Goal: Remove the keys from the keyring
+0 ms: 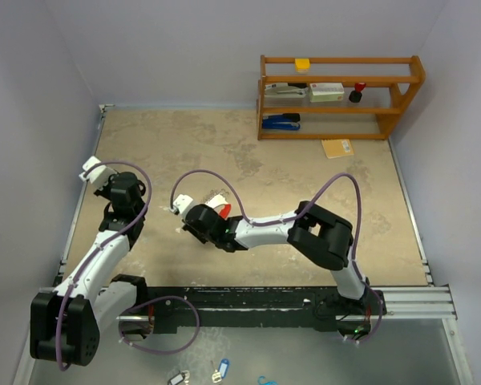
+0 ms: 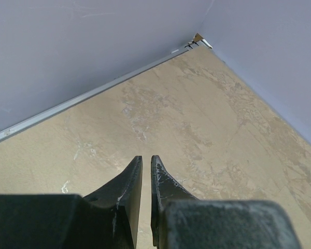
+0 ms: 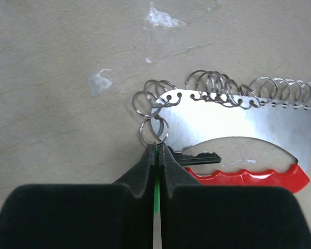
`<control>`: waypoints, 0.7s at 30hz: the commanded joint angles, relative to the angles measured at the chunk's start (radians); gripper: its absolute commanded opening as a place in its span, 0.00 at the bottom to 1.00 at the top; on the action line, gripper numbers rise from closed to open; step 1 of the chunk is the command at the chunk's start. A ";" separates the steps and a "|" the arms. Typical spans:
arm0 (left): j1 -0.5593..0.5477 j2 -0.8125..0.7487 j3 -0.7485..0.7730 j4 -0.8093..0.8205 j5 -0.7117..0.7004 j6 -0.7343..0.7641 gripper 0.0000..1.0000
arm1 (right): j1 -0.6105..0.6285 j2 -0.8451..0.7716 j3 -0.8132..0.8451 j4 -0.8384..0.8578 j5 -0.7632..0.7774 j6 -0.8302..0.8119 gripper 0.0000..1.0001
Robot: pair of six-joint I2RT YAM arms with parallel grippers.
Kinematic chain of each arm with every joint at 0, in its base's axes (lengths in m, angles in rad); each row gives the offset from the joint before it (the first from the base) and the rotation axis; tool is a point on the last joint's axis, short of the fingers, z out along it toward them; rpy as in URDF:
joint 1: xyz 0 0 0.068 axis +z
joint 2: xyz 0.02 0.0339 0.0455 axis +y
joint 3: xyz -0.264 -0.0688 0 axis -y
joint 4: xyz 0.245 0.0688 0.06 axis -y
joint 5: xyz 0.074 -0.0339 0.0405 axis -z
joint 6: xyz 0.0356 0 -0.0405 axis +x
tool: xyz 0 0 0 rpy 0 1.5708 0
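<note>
The keyring [image 3: 223, 122] lies flat on the table: a silver crescent plate with a red grip [image 3: 249, 177] along its lower edge and several wire rings through holes along its top edge. My right gripper [image 3: 155, 146] is shut on the green tag [image 3: 156, 192] of the key, seen as a thin green sliver between the pads. The key's dark blade [image 3: 199, 158] sticks out to the right over the plate. A small ring [image 3: 154, 129] sits just beyond the fingertips. From above, the right gripper [image 1: 207, 222] sits beside the red piece [image 1: 223, 210]. My left gripper [image 2: 146, 162] is shut and empty, far left [image 1: 111, 183].
A wooden shelf [image 1: 341, 96] with staplers and small items stands at the back right, with a yellow pad [image 1: 337, 147] in front of it. Blue-tagged keys [image 1: 220, 370] lie beyond the front rail. Walls close the left side and the back.
</note>
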 commanded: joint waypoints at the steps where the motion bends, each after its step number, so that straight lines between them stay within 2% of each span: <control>1: 0.006 -0.003 0.002 0.046 0.018 -0.022 0.08 | 0.000 -0.062 0.010 -0.106 0.131 -0.066 0.00; 5: 0.006 0.005 0.002 0.061 0.042 -0.023 0.08 | 0.000 -0.132 0.030 -0.098 0.223 -0.211 0.00; 8: 0.006 0.011 -0.001 0.112 0.128 0.018 0.06 | 0.000 -0.202 0.053 -0.070 0.297 -0.342 0.00; 11: 0.006 0.025 -0.004 0.229 0.309 0.112 0.00 | 0.000 -0.268 0.091 -0.056 0.336 -0.460 0.00; 16: 0.006 0.035 -0.009 0.402 0.591 0.193 0.00 | 0.000 -0.353 0.124 0.016 0.435 -0.659 0.00; 21: 0.006 0.050 -0.038 0.625 0.847 0.223 0.00 | 0.000 -0.425 0.127 0.076 0.459 -0.795 0.00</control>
